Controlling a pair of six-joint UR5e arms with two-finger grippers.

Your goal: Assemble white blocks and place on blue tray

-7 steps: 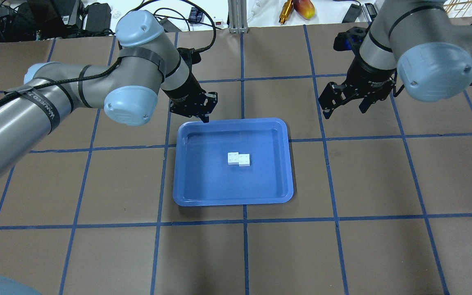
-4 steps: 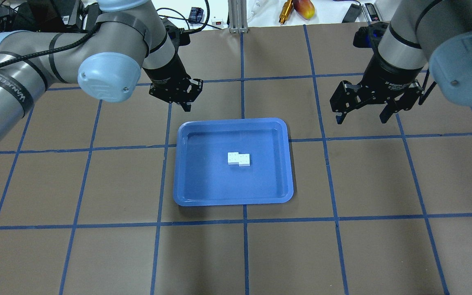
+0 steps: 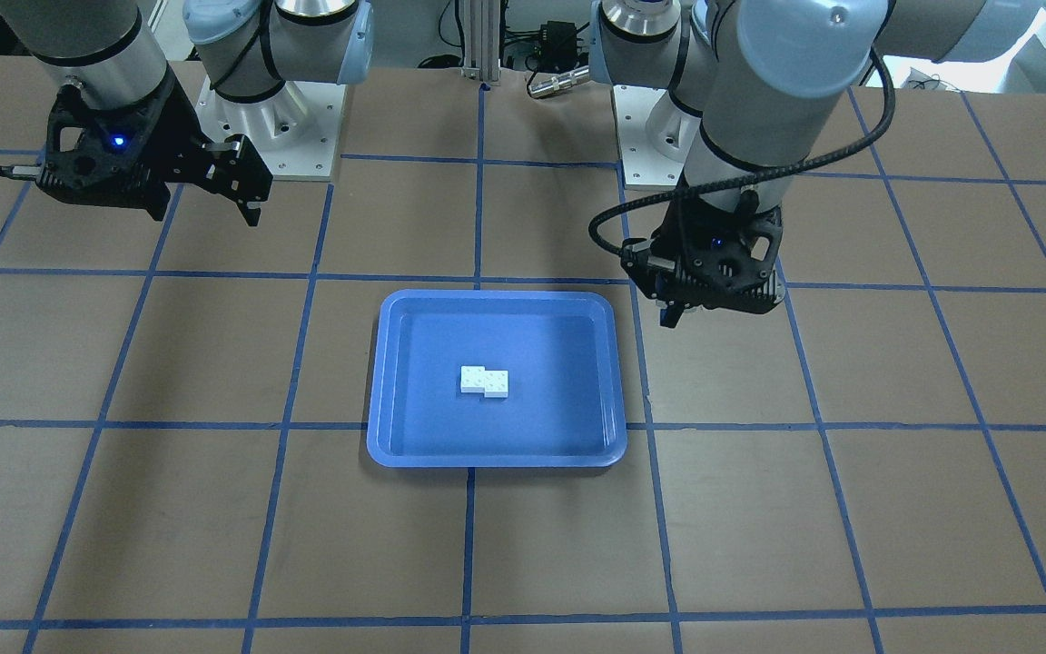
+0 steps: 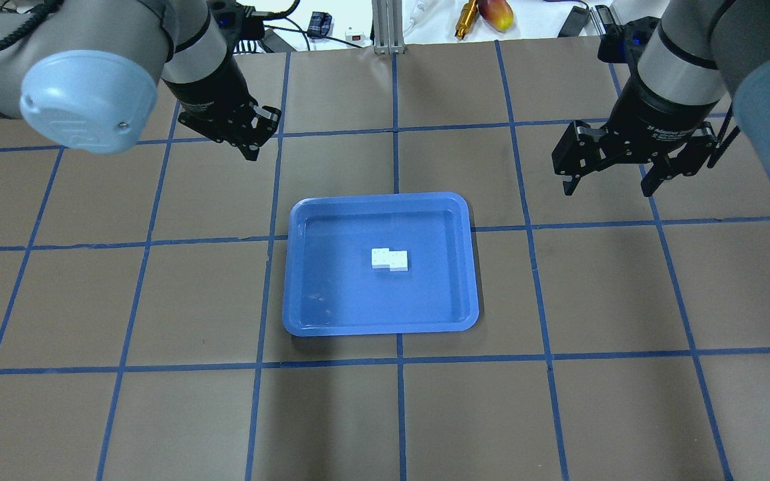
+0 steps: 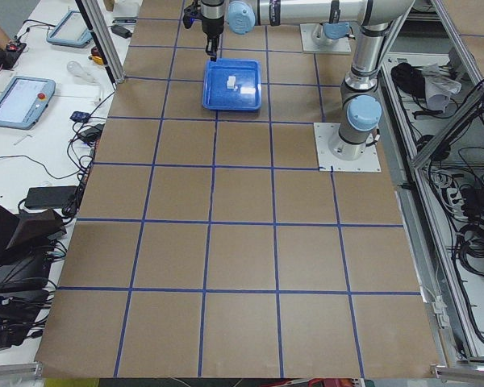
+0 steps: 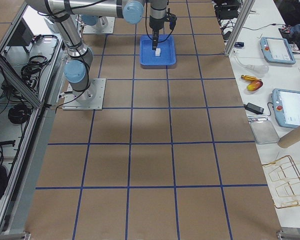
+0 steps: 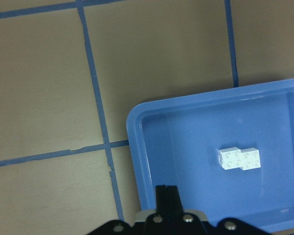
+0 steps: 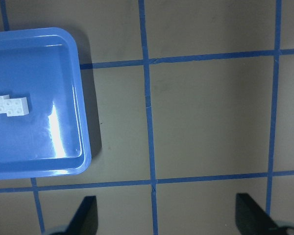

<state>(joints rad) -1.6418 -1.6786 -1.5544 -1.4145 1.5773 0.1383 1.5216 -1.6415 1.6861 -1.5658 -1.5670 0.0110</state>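
Observation:
The two white blocks (image 4: 390,259) are joined side by side with an offset and lie near the middle of the blue tray (image 4: 311,314). They also show in the front view (image 3: 484,382) and in both wrist views (image 7: 239,158) (image 8: 9,105). My left gripper (image 4: 251,148) is shut and empty. It hangs above the table beyond the tray's far left corner, and its fingers (image 7: 166,196) are pressed together. My right gripper (image 4: 607,190) is open and empty. It hangs above the table to the right of the tray's far edge.
The tray (image 3: 405,445) sits mid-table on brown paper marked with a blue tape grid. An aluminium post (image 4: 385,27), a fruit (image 4: 495,13) and cables lie past the far edge. The arm bases (image 3: 269,136) stand at the robot's side.
My left gripper has moved away from the tray's far rim, further back and to the left. My right gripper has shifted a little to the right. The blocks have not moved.

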